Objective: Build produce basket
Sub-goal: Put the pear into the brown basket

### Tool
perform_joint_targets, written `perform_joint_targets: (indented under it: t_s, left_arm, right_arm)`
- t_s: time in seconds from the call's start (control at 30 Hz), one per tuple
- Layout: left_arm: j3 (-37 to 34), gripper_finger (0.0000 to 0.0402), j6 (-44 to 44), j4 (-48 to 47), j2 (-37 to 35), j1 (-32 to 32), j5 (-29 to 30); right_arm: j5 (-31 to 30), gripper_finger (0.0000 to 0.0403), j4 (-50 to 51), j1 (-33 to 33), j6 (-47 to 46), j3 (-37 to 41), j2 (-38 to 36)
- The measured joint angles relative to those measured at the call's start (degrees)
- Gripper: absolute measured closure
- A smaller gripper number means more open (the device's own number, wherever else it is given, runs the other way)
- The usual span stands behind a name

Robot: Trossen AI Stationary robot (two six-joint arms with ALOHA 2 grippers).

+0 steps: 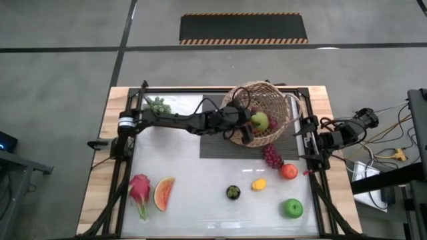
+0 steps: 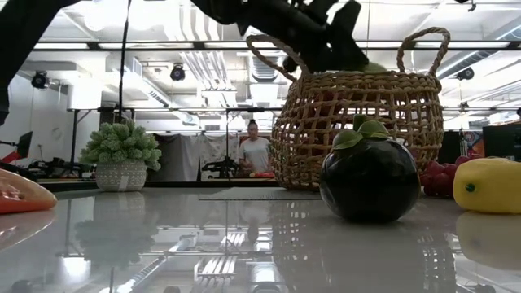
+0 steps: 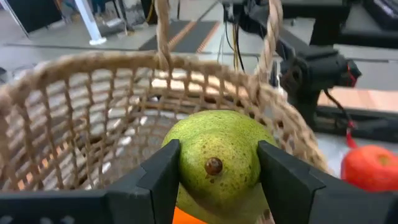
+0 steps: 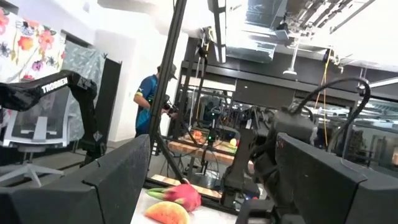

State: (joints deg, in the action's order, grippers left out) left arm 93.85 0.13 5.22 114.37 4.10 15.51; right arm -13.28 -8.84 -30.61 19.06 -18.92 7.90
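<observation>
Overall light: bright, even, from ceiling fixtures [image 2: 177, 72] seen in the low view.
Glare: the white table [image 1: 200, 193] mirrors the lamps as pale streaks in the low view.
Shadows: soft and short beside the produce in the high view.
Backlight: the right wrist view is washed out near its ceiling; the fingers read as silhouettes.
Focus: the left wrist view's background is soft.

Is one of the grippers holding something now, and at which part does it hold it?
Yes. The left gripper holds a green pear-like fruit by its two opposite sides, over the basket. The right gripper is open and holds nothing.
</observation>
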Motion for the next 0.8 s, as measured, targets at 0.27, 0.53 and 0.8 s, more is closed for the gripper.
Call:
perform_joint_targets:
  t_s: [0.27,0.53,0.8]
  left_arm:
    - [-1.9,0.0230,-4.4,-2.6,0.0,0.0,0.0]
    - [-1.9,0.0230,-4.4,-3.2,0.0,0.0,0.0]
    - [-1.9,0.0230,-4.4,-2.6,-0.1,0.0,0.0]
  right_arm:
    - [-0.2,0.0074,0.0,0.0,0.3,-0.1,0.0]
    - [-0.3,0.0074,-0.3,0.0,1.1,-0.1,0.0]
    - [-0.3,0.0074,-0.4,0.0,1.5,-0.2,0.0]
